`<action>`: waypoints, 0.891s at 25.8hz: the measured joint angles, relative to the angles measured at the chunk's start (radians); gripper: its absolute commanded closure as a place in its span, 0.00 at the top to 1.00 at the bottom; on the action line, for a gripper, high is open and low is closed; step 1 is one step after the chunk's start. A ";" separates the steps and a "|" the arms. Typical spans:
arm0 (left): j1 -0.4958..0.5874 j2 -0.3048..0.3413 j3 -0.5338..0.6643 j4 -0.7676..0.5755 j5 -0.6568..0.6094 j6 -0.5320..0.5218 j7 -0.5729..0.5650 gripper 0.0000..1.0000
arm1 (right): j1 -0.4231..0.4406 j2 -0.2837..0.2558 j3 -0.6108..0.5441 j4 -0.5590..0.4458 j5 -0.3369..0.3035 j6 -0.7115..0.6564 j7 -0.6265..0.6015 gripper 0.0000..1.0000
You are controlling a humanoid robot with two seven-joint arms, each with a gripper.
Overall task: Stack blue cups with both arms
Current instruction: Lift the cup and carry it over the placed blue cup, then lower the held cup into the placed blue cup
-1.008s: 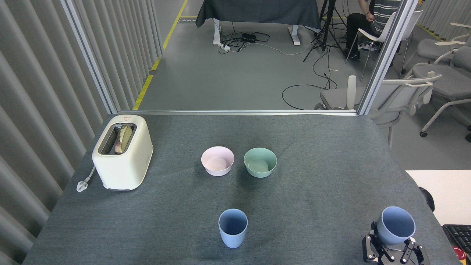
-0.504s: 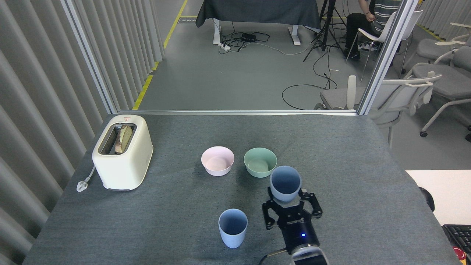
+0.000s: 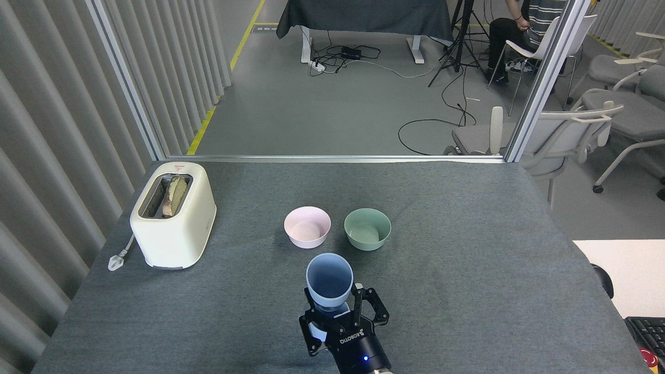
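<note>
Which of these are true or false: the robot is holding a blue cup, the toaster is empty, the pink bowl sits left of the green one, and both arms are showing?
1. The right gripper holds a blue cup. True.
2. The toaster is empty. False: bread stands in its slot.
3. The pink bowl sits left of the green bowl. True.
4. Both arms are showing. False: only one arm is in view, coming up from the bottom edge.
</note>
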 measured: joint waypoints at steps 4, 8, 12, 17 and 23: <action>-0.001 0.000 0.000 0.001 0.000 0.000 0.000 1.00 | 0.006 -0.004 0.000 0.005 0.000 0.000 0.000 0.54; -0.003 -0.001 0.000 0.001 0.000 0.000 0.000 1.00 | 0.008 -0.007 -0.004 0.014 -0.001 0.002 0.001 0.54; -0.003 0.000 0.000 0.004 0.000 0.000 0.000 1.00 | 0.008 -0.007 -0.009 0.027 -0.002 0.005 0.006 0.54; -0.003 0.000 0.000 0.009 0.000 0.000 0.000 1.00 | 0.007 -0.006 -0.011 0.047 -0.004 0.005 -0.004 0.56; -0.005 -0.002 0.001 0.014 0.000 0.000 0.000 1.00 | 0.006 -0.003 -0.011 0.069 -0.006 0.005 -0.008 0.58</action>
